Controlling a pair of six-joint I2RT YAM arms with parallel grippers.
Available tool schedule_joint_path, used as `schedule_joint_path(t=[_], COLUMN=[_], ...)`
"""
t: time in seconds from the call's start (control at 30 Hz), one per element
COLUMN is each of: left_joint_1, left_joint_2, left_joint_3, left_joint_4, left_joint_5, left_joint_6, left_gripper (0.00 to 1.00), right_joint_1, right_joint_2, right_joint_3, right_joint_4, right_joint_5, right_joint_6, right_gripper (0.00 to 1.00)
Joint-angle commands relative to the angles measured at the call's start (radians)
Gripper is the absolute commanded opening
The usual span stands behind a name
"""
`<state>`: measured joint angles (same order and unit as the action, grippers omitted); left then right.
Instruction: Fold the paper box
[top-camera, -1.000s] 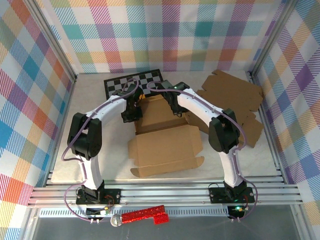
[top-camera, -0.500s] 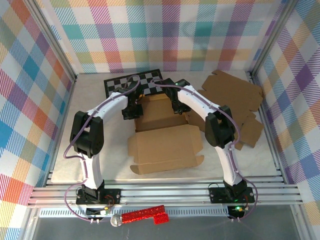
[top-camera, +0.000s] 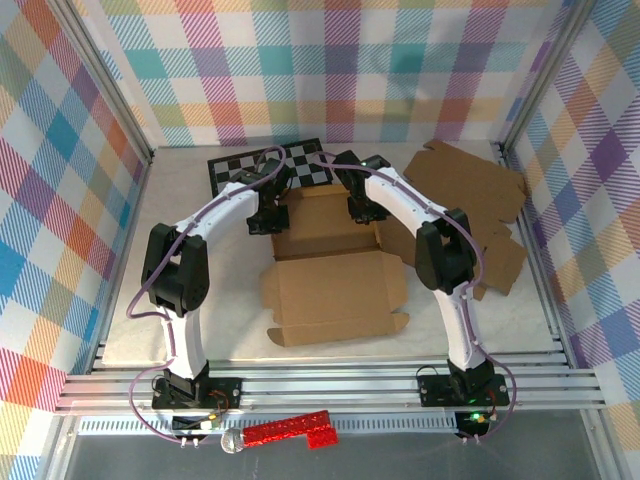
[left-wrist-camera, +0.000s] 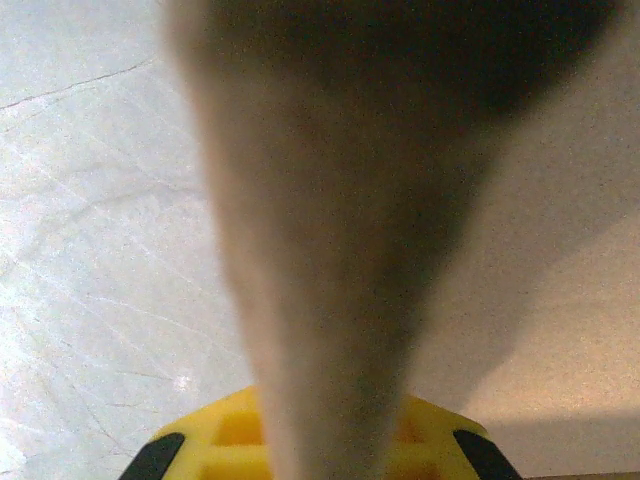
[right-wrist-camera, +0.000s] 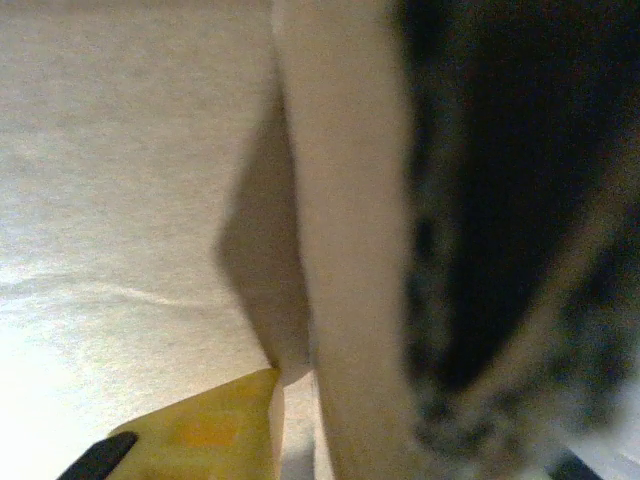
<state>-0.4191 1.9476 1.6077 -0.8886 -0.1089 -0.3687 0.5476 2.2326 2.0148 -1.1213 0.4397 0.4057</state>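
Brown cardboard box (top-camera: 335, 285) lay opened out in the middle of the table (top-camera: 230, 325), its far panel squarely between the two tools and its long axis running away from the arm bases. Left gripper (top-camera: 268, 215) sat at the left edge, clenched on a raised side flap (left-wrist-camera: 340, 250). Right gripper (top-camera: 362, 208) stood against the right edge, equally near, its grip impossible to judge. The near lid panel lay flat and creased, tabs unfolded.

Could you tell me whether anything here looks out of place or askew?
The spare blanks lie in a skewed pile at the right, and a red glittery strip lies off the table, below the front rail.
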Motion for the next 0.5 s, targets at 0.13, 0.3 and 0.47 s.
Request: schedule_joint_path(t=[0.13, 0.3, 0.47], left_joint_1=[-0.024, -0.023, -0.024], left_joint_2=[0.008, 0.008, 0.005], left_joint_3=[0.041, 0.043, 0.043], left_joint_4=[-0.015, -0.019, -0.02], left_joint_5=[0.012, 0.013, 0.012], left_joint_6=[0.039, 0.046, 0.047], left_gripper=[0.0, 0.0, 0.0], right_joint_1=[0.005, -0.006, -0.006], right_joint_2=[-0.047, -0.043, -0.016], right_joint_3=[-0.022, -0.029, 0.004], right_joint_4=[0.06, 0.079, 0.041], right_joint_5=[-0.056, -0.024, 0.083], right_joint_6=[-0.051, -0.076, -0.079], right_gripper=[0.31, 0.26, 0.0])
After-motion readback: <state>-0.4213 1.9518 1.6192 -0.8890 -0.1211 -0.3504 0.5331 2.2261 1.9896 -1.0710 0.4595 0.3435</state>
